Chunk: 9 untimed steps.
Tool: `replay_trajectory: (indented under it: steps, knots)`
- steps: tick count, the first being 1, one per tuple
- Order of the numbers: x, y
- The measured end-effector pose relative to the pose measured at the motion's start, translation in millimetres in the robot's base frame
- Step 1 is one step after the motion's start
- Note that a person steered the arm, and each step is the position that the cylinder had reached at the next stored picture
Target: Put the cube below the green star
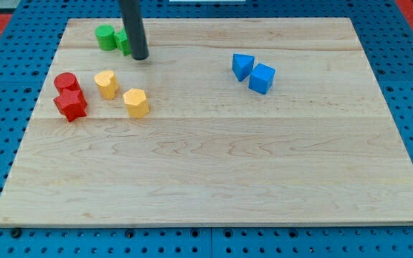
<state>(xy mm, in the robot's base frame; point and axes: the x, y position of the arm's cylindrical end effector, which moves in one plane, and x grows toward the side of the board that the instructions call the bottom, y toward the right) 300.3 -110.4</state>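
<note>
The blue cube (262, 78) lies at the view's upper right of the wooden board (214, 172), touching a blue triangular block (242, 66) on its left. Two green blocks sit at the view's top left: a green cylinder (106, 36) and a second green block (123, 43), partly hidden by the rod, whose shape I cannot make out. My tip (140, 57) rests on the board just right of that hidden green block, far to the left of the blue cube.
A red cylinder (66, 82) and a red star-like block (71, 105) sit at the left. A yellow heart-like block (107, 84) and a yellow hexagonal block (136, 102) lie right of them. Blue pegboard surrounds the board.
</note>
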Motion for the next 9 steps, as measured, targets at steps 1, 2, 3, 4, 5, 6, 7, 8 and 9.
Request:
replay_trajectory:
  steps: [1, 2, 3, 4, 5, 6, 7, 8, 9]
  knots:
    - [0.0, 29.8]
    - [0.0, 34.2]
    - [0.0, 33.3]
    - [-0.3, 33.3]
    - [-0.3, 33.3]
    - [-0.3, 33.0]
    - [-0.3, 33.0]
    - [-0.7, 33.0]
    - [-3.8, 33.0]
